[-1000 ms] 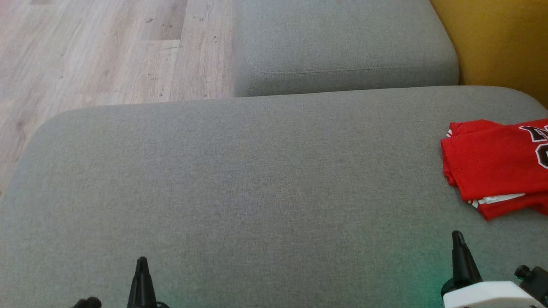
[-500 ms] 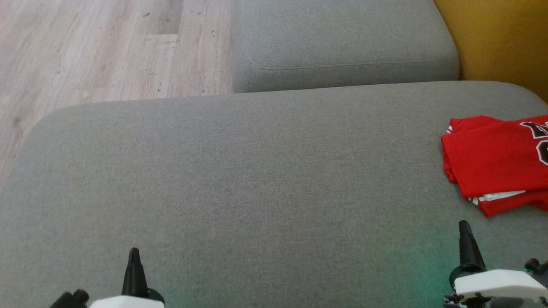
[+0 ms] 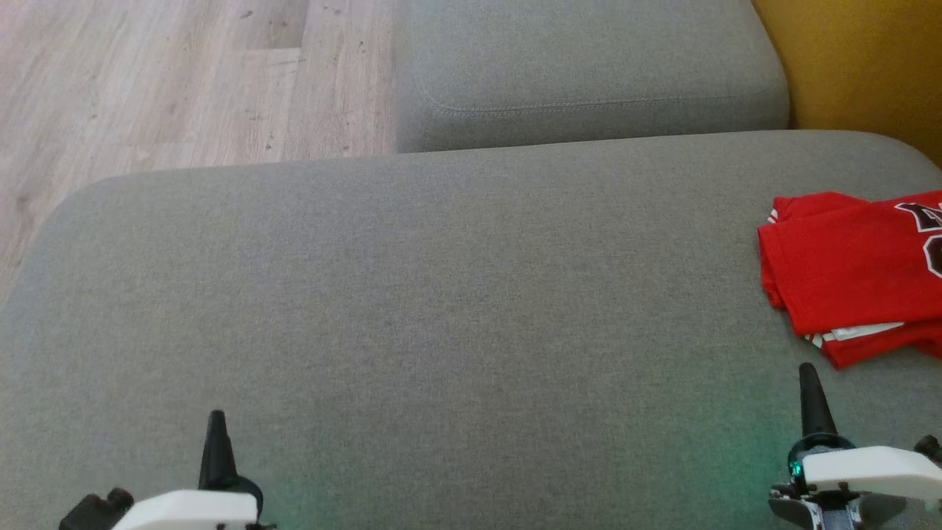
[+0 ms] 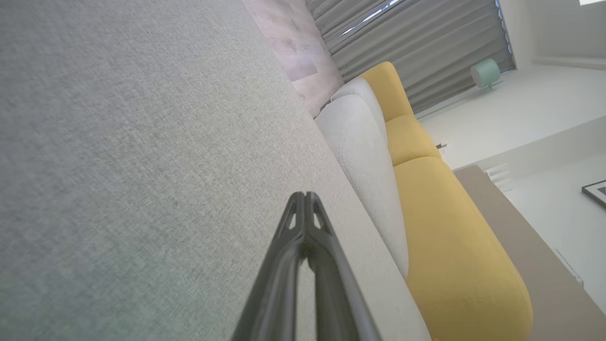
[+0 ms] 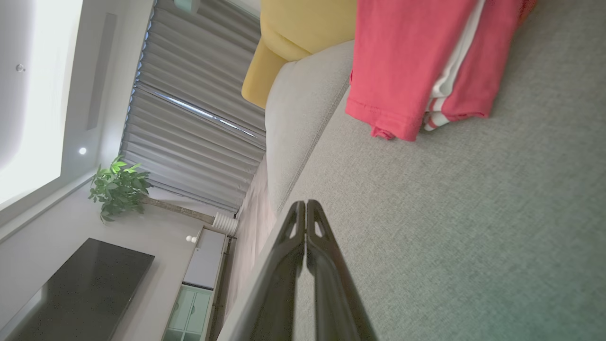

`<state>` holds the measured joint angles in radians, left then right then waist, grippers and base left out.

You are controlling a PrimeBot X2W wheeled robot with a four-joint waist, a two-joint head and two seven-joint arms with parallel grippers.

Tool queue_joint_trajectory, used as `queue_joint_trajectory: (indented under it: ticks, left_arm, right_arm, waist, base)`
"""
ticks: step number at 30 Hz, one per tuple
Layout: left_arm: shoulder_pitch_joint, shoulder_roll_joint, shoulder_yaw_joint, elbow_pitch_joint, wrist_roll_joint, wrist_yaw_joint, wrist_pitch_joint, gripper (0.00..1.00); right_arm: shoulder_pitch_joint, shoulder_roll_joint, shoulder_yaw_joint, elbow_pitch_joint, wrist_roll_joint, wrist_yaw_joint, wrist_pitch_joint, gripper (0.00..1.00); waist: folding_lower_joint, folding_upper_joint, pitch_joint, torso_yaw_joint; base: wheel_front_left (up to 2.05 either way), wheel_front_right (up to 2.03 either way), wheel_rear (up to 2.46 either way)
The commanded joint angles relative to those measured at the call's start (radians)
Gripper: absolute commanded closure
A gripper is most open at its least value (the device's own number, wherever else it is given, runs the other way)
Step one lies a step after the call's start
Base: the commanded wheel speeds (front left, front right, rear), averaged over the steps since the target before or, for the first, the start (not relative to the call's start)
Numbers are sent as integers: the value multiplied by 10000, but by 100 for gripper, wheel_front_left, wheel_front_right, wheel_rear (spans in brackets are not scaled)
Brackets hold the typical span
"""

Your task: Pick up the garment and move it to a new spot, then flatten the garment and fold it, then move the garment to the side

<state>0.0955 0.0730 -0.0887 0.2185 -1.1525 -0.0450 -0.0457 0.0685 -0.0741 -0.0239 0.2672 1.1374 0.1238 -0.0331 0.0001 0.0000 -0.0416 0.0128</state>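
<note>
Lying folded on the grey sofa [image 3: 441, 294], far right: red garment [image 3: 846, 272].

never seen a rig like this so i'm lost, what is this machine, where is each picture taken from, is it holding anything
It is a wheeled robot with two arms, each ending in two long dark fingers. One picture comes from a camera on its head, looking down at a grey sofa seat; the left fingers show at the lower left, the right fingers at the lower right. The other two come from a camera on each wrist, looking along that arm's own fingers, so the room looks tilted. A folded red garment lies on the seat to the robot's right, beyond the right fingers. Both pairs of fingers are shut and hold nothing.
</note>
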Motion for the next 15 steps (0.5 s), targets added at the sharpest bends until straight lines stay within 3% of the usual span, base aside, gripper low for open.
queue_joint_trajectory:
  ticks: [1,15]
  left_arm:
    - [-687,112,401,-260,-316,-108,61,100]
    - [-1180,103,847,-70,-2050,-390,503,100]
  right_arm:
    - [-598,-38,35,-303,349,47,94,100]
    - [-1027,-6,-217,-279,2072,55,529,100]
  waist:
    - [-1,0,18,-6]
    - [-1,0,180,-52]
  base:
    - [0,0,0]
    - [0,0,0]
